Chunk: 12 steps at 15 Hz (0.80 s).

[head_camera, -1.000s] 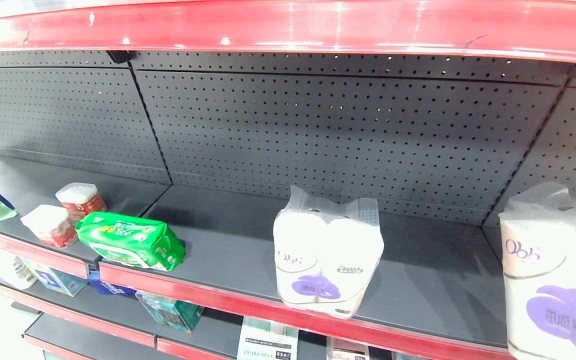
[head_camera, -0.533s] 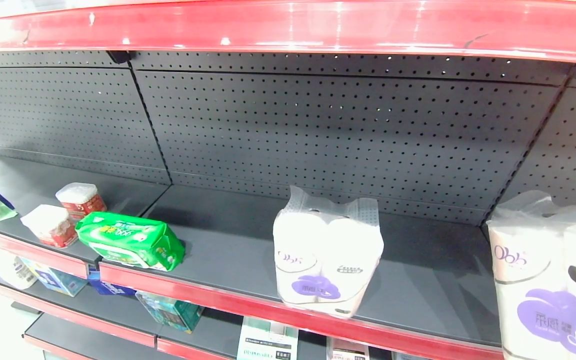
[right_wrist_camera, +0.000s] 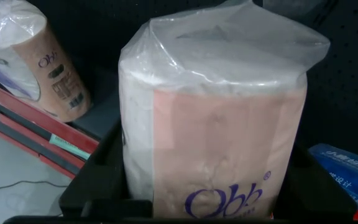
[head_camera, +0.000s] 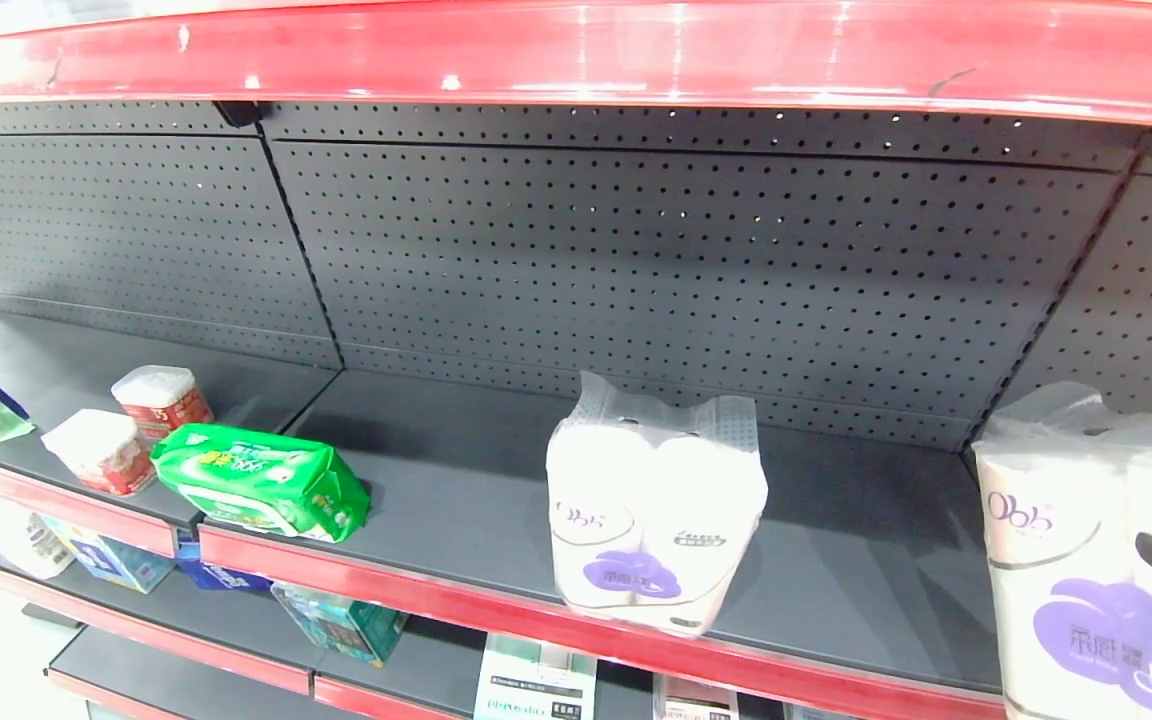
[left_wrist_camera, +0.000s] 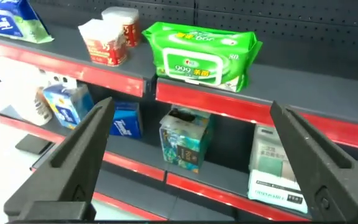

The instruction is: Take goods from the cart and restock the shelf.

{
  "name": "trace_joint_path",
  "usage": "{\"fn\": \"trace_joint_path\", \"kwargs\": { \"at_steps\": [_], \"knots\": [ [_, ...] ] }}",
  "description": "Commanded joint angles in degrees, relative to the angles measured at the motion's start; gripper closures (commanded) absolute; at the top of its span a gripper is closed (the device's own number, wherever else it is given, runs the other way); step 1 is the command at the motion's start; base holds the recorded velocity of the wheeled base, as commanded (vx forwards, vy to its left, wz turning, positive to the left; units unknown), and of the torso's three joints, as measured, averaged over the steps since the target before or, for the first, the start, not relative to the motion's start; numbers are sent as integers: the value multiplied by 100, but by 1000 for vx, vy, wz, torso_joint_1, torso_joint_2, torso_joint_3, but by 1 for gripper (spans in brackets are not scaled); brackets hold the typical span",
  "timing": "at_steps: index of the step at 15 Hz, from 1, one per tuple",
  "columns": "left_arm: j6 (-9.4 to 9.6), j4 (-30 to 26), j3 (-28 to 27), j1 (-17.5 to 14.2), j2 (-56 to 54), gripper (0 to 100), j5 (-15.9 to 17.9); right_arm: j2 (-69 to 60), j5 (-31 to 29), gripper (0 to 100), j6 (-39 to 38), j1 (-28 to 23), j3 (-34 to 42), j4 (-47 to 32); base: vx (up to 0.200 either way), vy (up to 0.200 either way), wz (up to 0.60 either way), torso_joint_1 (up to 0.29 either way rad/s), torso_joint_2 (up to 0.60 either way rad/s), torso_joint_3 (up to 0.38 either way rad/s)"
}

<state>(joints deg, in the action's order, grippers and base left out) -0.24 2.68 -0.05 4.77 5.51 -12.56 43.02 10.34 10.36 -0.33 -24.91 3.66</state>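
Two wrapped roll packs are showing in the head view: the standing roll pack (head_camera: 651, 510) is sitting at the front edge of the shelf (head_camera: 456, 500), near the middle, with its base apparently crowding the red lip. The held roll pack (head_camera: 1076, 560) is hanging at the shelf's right end, by the front edge; whether it is resting on the board, I cannot tell. A green wipes pack (head_camera: 261, 482) is lying at the front edge toward the left end. In the left wrist view, the left gripper (left_wrist_camera: 197, 162) is hovering before the lower tiers, fingers spread wide with nothing between them, and the green wipes pack (left_wrist_camera: 201, 55) is lying on the board above. In the right wrist view, the right gripper (right_wrist_camera: 207, 193) is clamping the held roll pack (right_wrist_camera: 222, 124) low on both flanks, and the standing roll pack (right_wrist_camera: 30, 62) is sitting off to one side on the same board. Risks, as I am judging them: the film is looking slick and the rolls soft, so the pack may be prone to sliding or tilting in the clamp. Its base could catch the red lip going in. A sideways swing could tip the standing roll pack off the front edge.
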Motion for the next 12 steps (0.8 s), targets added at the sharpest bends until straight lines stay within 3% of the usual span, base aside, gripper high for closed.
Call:
{"fn": "trace_joint_path", "kwargs": {
  "at_steps": [1,7,9,10,11,12],
  "knots": [
    [-11,-13,-13,-99,73,0,-19,-31,-5,100,-17,-11,12,3,0,0,0,0,0,0],
    [-20,-13,-13,-547,-15,0,-10,-31,-5,100,-34,-11,-6,3,0,0,0,0,0,0],
    [-46,-13,-13,-371,-384,0,157,-39,-5,100,-34,-11,-6,3,0,0,0,0,0,0],
    [-55,-13,-13,-406,-446,0,517,-39,-5,100,-34,-11,-6,3,0,0,0,0,0,0],
    [-11,-172,5,-441,-542,0,1352,-39,-5,100,-34,-11,-6,3,0,0,0,0,0,0],
    [139,-356,-30,-441,-551,0,1651,-39,-5,100,-17,-11,-6,3,0,0,0,0,0,0]
  ]
}}
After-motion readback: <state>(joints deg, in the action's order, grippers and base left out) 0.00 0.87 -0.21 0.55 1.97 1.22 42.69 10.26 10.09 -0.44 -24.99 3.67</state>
